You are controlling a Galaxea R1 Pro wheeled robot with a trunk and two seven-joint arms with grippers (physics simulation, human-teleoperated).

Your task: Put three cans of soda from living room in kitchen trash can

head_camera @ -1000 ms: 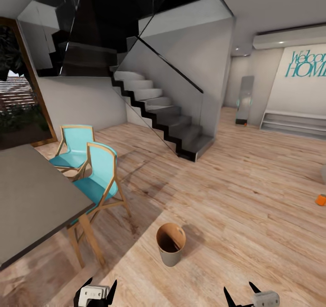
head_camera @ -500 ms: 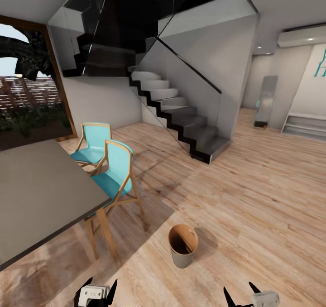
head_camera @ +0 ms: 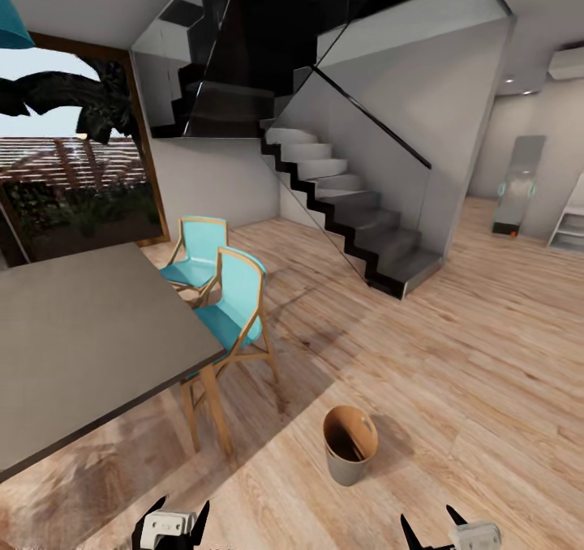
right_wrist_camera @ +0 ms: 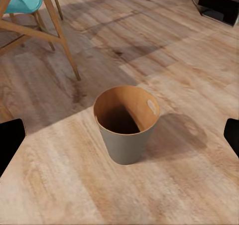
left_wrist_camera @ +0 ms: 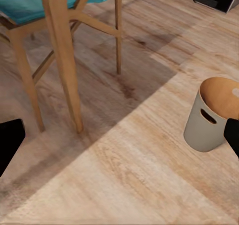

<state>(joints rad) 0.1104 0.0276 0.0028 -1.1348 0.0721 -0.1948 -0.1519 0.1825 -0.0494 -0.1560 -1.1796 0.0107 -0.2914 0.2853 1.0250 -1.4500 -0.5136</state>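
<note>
The small round grey trash can with a coppery brown inside (head_camera: 350, 444) stands upright on the light wood plank floor (head_camera: 454, 355) near two turquoise wooden-framed chairs (head_camera: 231, 311), ahead of the left gripper (head_camera: 172, 519) and right gripper (head_camera: 438, 527), both with jaws apart and empty.

Grey bin (head_camera: 350, 446), coppery inside; turquoise chairs (head_camera: 235, 307); light wood floor (head_camera: 454, 355).

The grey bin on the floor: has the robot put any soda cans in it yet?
None visible: the bin stands upright on the wood floor, its coppery inside looking empty. Both the left gripper and right gripper are open, holding nothing. All three cans seemingly remain to be fetched.
</note>
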